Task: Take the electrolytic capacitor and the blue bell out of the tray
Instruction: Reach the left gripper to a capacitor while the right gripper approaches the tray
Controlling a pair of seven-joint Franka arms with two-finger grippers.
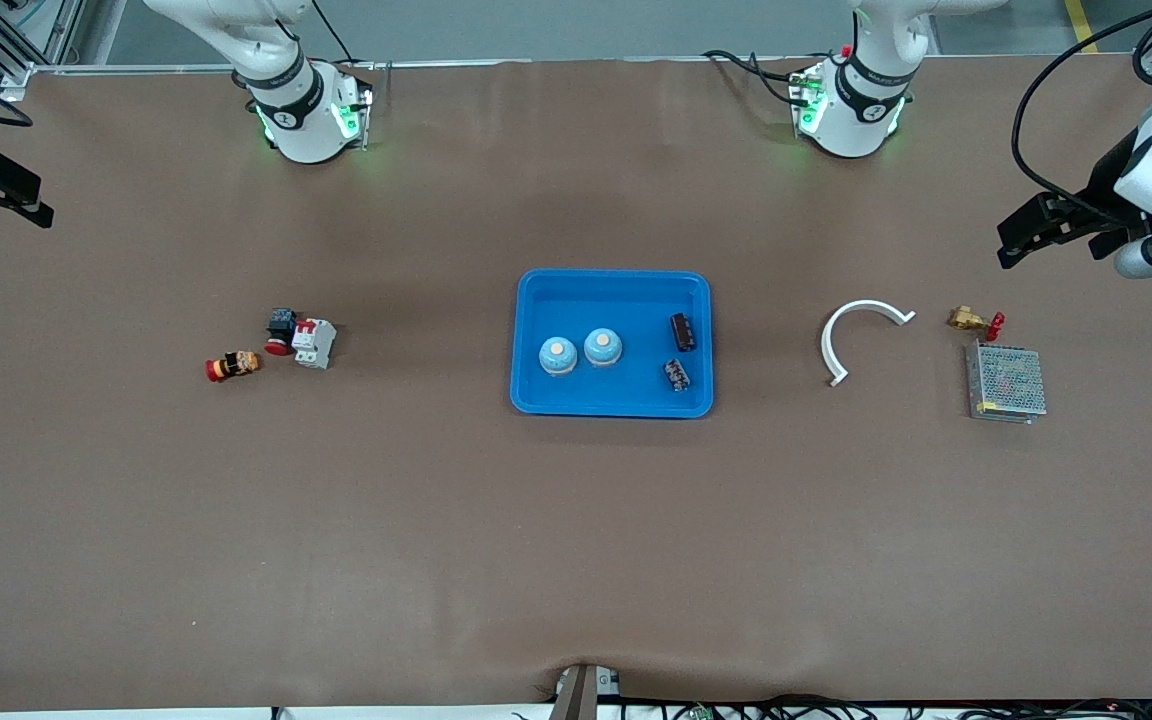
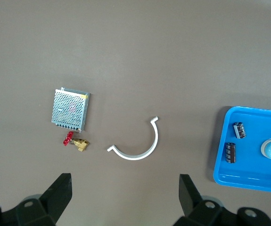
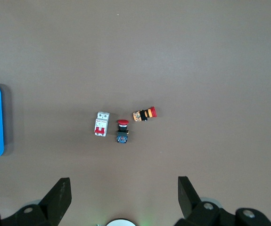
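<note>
Inside the blue tray [image 1: 536, 400]: two bells [image 1: 557, 355] side by side, two capacitors [image 1: 682, 332] toward the left arm's end. Left claw [image 2: 125, 190] spread wide, empty, high over the white curved clip [image 2: 137, 146] beside the tray. Right claw [image 3: 121, 190] likewise apart, empty, above the red-and-white breaker [image 3: 102, 124].

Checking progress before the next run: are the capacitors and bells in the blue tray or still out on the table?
In: two bells and two capacitors lie inside the blue tray.
</note>
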